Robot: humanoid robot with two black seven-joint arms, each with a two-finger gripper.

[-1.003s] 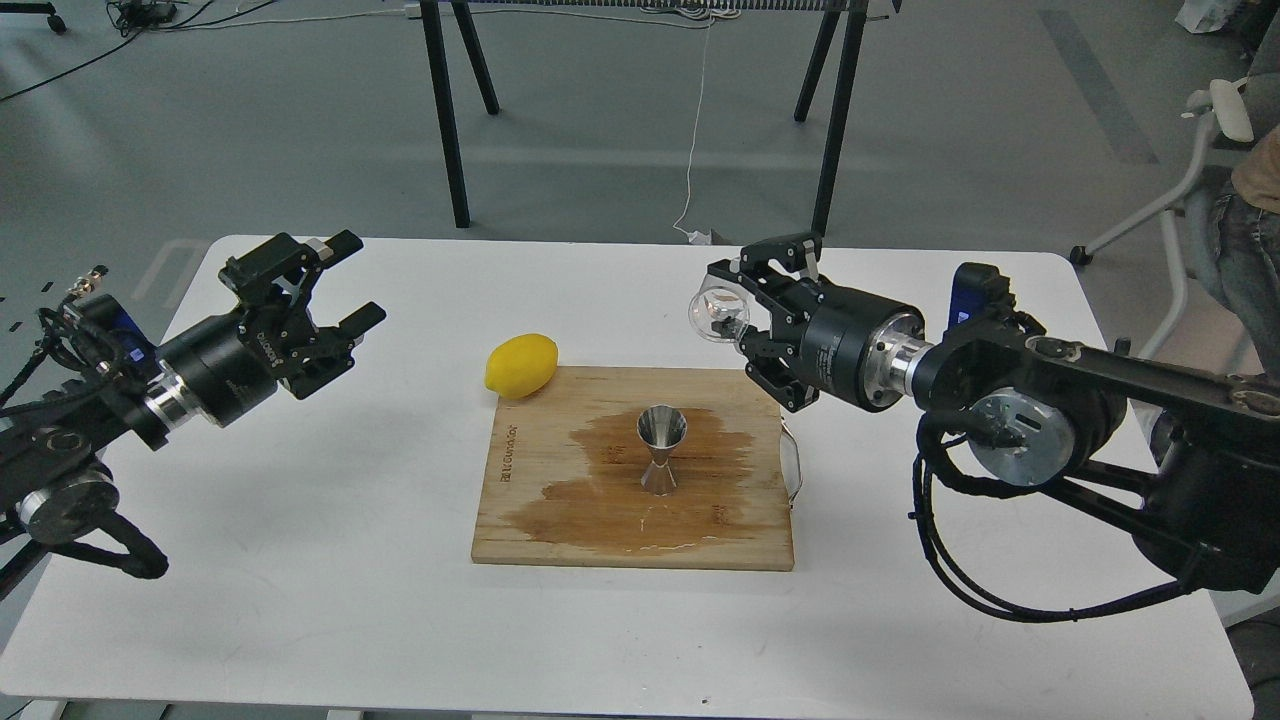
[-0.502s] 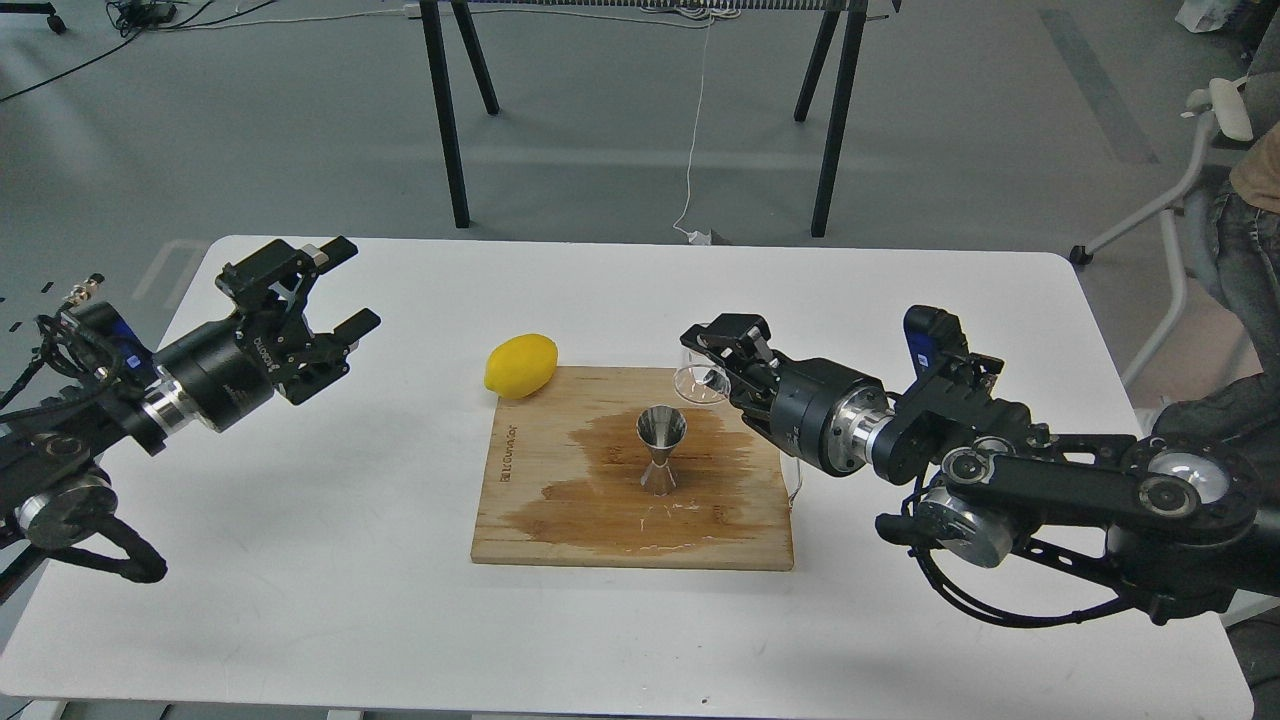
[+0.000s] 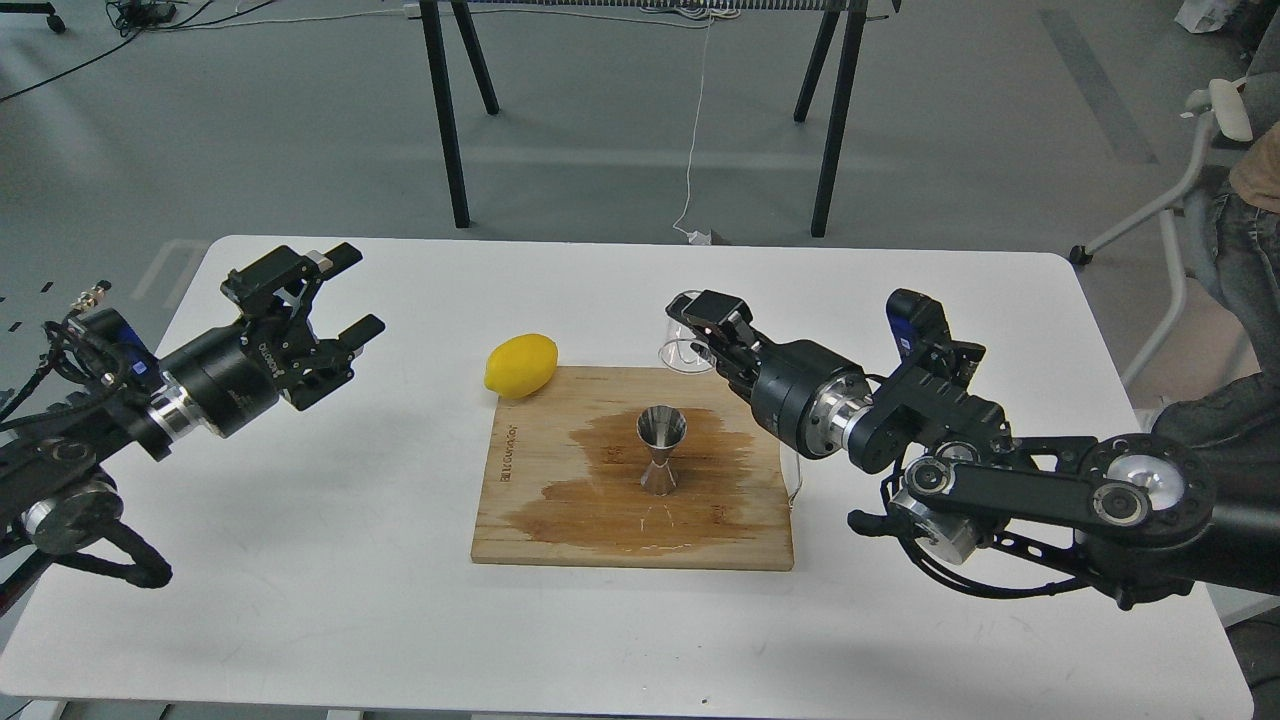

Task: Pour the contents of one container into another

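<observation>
Steel and shiny, the jigger point(image 3: 661, 450) stands upright near the middle of the wooden board point(image 3: 540, 535), which lies on the white bench point(image 3: 330, 600). A dark wet stain spreads over the board around the jigger's foot, so some liquid has reached the wood rather than the cup of the jigger; whether the jigger itself holds anything cannot be told from this view.

The right claw point(image 3: 698, 335) pinches the clear glass cup point(image 3: 686, 345), holding it off the board, beyond the jigger and slightly to its right, by the board's far edge. The cup looks roughly upright or only a little tilted, and no liquid can be made out inside it. It is apart from the jigger, not over its mouth.

The left claw point(image 3: 335, 290) hangs spread and empty over the left part of the bench, well apart from everything. A lemon point(image 3: 521, 365) lies at the board's far left corner.

My judgement: the cup is grasped and lifted, but the pour into the jigger does not look under way. Bringing the rim above the jigger and tipping is what remains.
</observation>
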